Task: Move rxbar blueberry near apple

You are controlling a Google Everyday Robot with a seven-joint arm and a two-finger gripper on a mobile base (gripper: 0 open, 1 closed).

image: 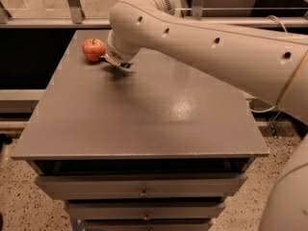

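End effector [117,61] low over far left of surface [144,124], just beside apple [93,49], crowding that corner. Wide open across middle and near edge. Blocked over far right by arm [216,47].

gripper [115,61] beside apple [93,49] mostly hidden under arm [216,42], rxbar blueberry [126,65] barely showing, arm cropped right

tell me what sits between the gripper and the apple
Nothing. In the camera view the gripper hangs close beside the apple, with at most a sliver of bare tabletop between them.
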